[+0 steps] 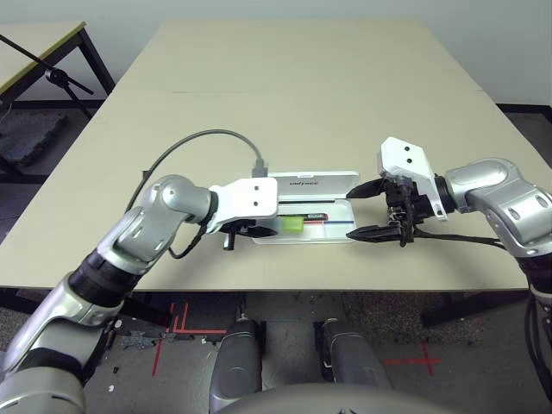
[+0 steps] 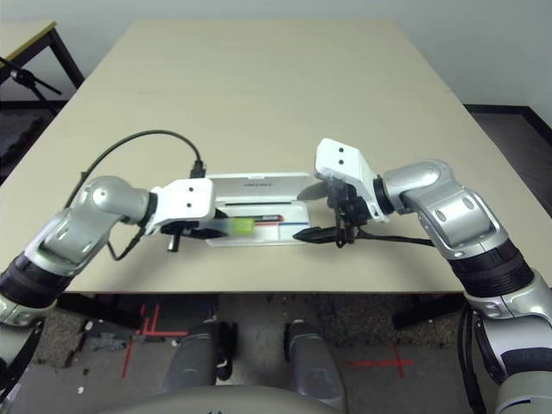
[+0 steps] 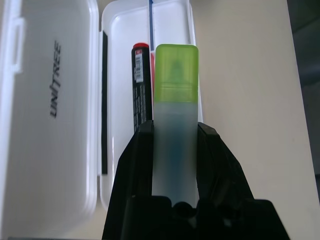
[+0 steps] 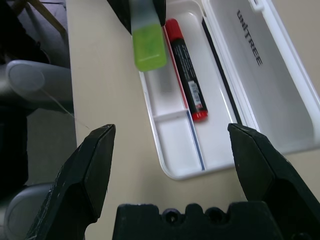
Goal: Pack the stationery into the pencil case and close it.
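Silver left arm, left tool covering pencil case's end, cable arching beyond

The word "UNITREE" stands in dark capitals on the lid of the white pencil case, which lies open on the desk; it is 1 word of 7 letters. On the black barrel of the red-ended marker is a white label with small print, too tiny to read.
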Robot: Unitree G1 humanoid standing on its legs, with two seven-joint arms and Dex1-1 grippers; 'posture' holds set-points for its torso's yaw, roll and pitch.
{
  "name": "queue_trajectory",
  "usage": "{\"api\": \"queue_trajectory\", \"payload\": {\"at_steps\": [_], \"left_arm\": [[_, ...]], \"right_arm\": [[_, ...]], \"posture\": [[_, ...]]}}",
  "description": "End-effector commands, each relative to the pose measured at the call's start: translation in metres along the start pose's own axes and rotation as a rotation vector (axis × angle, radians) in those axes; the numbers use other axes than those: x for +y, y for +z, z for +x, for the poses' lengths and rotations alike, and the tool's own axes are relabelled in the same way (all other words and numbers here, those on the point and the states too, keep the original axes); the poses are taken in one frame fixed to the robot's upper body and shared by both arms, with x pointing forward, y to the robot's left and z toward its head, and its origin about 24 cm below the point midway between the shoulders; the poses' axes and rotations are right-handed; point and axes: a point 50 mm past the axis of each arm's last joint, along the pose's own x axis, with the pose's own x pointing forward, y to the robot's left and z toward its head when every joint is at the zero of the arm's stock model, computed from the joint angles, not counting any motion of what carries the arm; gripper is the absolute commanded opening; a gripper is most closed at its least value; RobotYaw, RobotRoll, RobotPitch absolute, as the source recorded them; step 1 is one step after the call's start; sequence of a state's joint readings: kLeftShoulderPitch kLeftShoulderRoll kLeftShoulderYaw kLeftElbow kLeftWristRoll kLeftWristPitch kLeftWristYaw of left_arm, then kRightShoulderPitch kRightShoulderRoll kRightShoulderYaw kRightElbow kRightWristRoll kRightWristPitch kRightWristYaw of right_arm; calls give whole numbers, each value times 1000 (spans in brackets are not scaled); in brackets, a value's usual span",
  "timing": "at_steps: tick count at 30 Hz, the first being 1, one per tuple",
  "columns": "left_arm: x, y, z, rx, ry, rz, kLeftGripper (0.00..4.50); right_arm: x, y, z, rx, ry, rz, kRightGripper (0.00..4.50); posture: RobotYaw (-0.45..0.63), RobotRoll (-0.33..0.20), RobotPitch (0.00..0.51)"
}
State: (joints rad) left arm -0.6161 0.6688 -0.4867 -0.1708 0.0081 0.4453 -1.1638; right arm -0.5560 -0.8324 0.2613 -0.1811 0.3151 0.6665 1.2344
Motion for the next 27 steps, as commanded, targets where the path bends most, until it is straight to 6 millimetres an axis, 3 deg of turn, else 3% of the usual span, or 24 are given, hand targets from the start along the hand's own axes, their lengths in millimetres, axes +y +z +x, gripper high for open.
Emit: {"api": "queue_trajectory", "payload": {"at_steps": [1, 14, 27], "left_arm": [[2, 2, 7, 16, -6, -7, 1092], [1, 0, 28, 11, -26, -50, 1092], [2, -3, 28, 28, -15, -50, 1092]], "right_arm": [[1, -5, -2, 17, -14, 10, 4500], [2, -8, -4, 30, -34, 14, 4500], [3, -9, -2, 38, -33, 14, 4500]], "posture": [[-62, 0, 68], [-78, 0, 65], [-78, 0, 74]]}}
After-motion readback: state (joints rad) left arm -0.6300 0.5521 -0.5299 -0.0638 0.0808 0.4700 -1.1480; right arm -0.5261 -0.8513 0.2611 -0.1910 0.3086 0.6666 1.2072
